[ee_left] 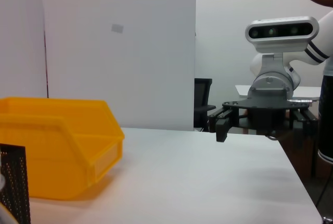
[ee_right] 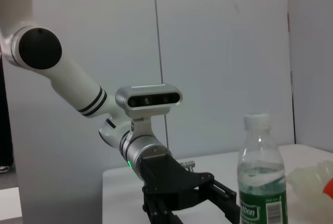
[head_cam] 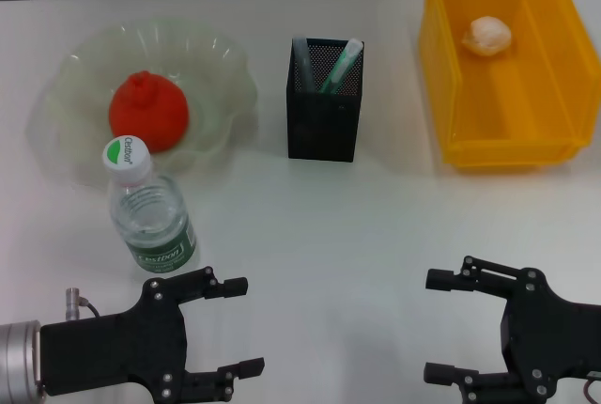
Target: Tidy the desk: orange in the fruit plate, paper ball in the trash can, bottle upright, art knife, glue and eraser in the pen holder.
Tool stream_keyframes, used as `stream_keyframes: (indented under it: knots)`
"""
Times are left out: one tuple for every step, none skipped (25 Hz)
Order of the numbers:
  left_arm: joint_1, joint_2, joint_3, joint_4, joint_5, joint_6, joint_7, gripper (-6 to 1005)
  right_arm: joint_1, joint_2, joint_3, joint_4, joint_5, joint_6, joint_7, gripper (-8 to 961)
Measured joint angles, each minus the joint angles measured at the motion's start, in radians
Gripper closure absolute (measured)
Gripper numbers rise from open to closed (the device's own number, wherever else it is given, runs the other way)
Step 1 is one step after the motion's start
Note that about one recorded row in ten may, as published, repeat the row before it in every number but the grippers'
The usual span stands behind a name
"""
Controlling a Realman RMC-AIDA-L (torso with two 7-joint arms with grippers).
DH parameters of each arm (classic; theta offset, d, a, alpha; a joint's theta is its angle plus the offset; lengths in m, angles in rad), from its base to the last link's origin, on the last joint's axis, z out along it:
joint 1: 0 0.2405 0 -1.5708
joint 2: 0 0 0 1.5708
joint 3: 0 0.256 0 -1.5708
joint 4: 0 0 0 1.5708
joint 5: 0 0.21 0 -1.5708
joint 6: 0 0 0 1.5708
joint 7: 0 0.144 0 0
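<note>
The orange (head_cam: 148, 113) lies in the pale-green fruit plate (head_cam: 221, 66) at the back left. The bottle (head_cam: 150, 211) stands upright just in front of the plate; it also shows in the right wrist view (ee_right: 258, 174). The paper ball (head_cam: 486, 35) lies in the yellow trash can (head_cam: 512, 150) at the back right. The black mesh pen holder (head_cam: 324, 99) stands in the middle with the art knife (head_cam: 300, 62) and a green-capped stick (head_cam: 340, 66) in it. The eraser is hidden. My left gripper (head_cam: 246, 326) is open and empty at the front left. My right gripper (head_cam: 432, 325) is open and empty at the front right.
The white table (head_cam: 329, 235) runs to a tiled wall at the back. In the left wrist view the trash can (ee_left: 62, 146) and a corner of the pen holder (ee_left: 13, 182) show, with the right gripper (ee_left: 221, 127) beyond.
</note>
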Motion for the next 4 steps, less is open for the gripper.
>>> stream_keyframes:
  knots:
    - [0.0,0.0,0.0,0.0,0.0,0.0,0.0,202,0.002,0.001,0.001,0.004,-0.003,0.002,-0.001,130]
    - [0.001,0.0,-0.001,0.0,0.0,0.0,0.0,202,0.003,0.002,0.002,0.006,-0.005,0.003,-0.001,121]
    - [0.002,0.0,-0.003,0.0,0.0,0.0,0.0,202,0.004,0.002,0.002,0.008,-0.006,0.004,-0.003,113]
    - [0.002,0.0,-0.004,-0.001,0.0,0.001,0.0,202,0.004,0.003,0.003,0.011,-0.006,0.005,-0.006,113]
